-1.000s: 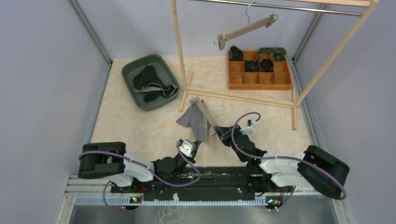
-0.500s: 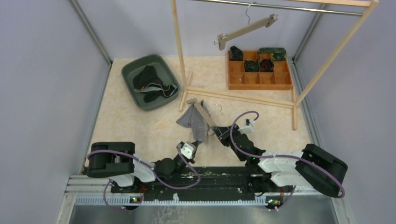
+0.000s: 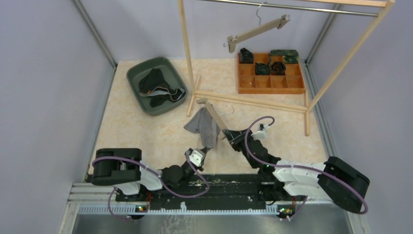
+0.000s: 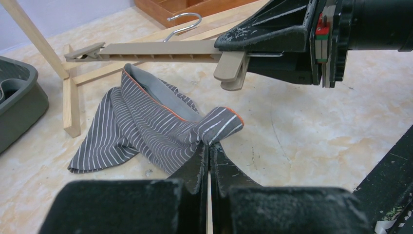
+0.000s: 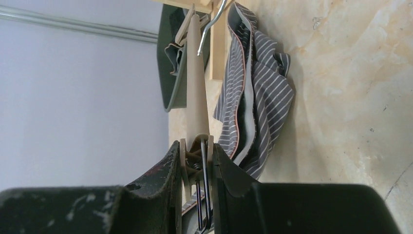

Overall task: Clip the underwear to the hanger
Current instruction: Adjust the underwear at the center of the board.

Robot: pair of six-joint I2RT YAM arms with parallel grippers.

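Note:
The grey striped underwear (image 3: pixel 200 125) lies crumpled on the table. My left gripper (image 4: pixel 210 145) is shut on its near corner, by the orange-edged waistband; the underwear (image 4: pixel 141 127) spreads away to the left. The beige hanger (image 3: pixel 212 114) is held low over the cloth, its far clip near the rack's base. My right gripper (image 5: pixel 196 152) is shut on the hanger's near clip, squeezing it. In the right wrist view the hanger (image 5: pixel 196 92) runs away from the jaws with the underwear (image 5: pixel 265 95) beside it. In the left wrist view that clip (image 4: pixel 232 69) hangs just above the pinched corner.
A green bin (image 3: pixel 134 73) with dark clothes sits at the back left. A wooden compartment tray (image 3: pixel 271 90) with folded dark items is at the back right. The wooden rack's base beam (image 3: pixel 253 102) crosses behind the hanger. A second hanger (image 3: pixel 255 30) hangs from the rail.
The right gripper has raised the hanger slightly. The left gripper has stayed nearly still with the underwear corner. Both grips are unchanged.

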